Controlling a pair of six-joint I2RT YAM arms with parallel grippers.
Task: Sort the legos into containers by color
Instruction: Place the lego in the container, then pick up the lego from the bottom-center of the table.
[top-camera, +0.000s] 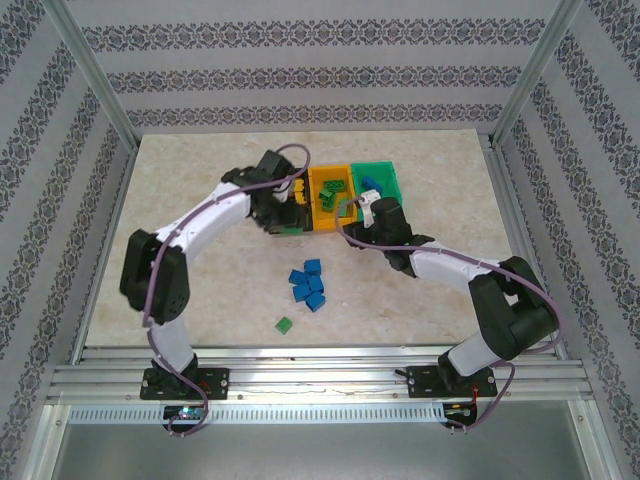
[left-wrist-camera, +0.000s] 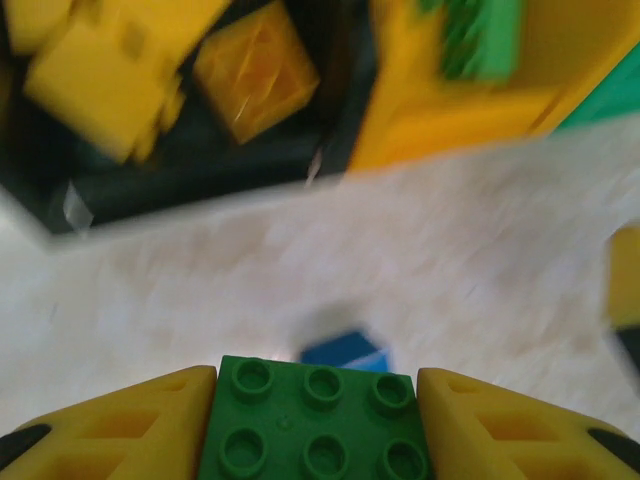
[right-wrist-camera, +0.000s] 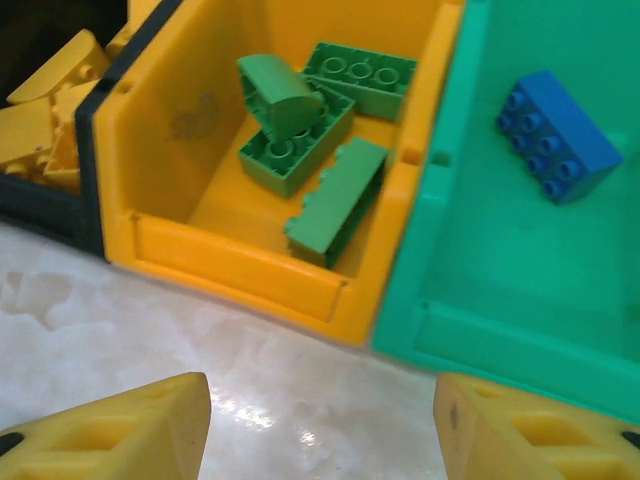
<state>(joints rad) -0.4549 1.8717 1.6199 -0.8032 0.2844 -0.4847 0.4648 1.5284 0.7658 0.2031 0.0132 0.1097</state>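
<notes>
— Brick status?
— One green lego (left-wrist-camera: 315, 430) is clamped in the left gripper (left-wrist-camera: 317, 385) jaws, above the tabletop (left-wrist-camera: 450, 260) near the orange bin (right-wrist-camera: 240, 265), which holds other greens.
— Next?
— Likely carry it over that rim and release. The right gripper (right-wrist-camera: 320, 400) jaws gape wide, empty; blue legos (top-camera: 308, 285) wait on the tabletop.
</notes>
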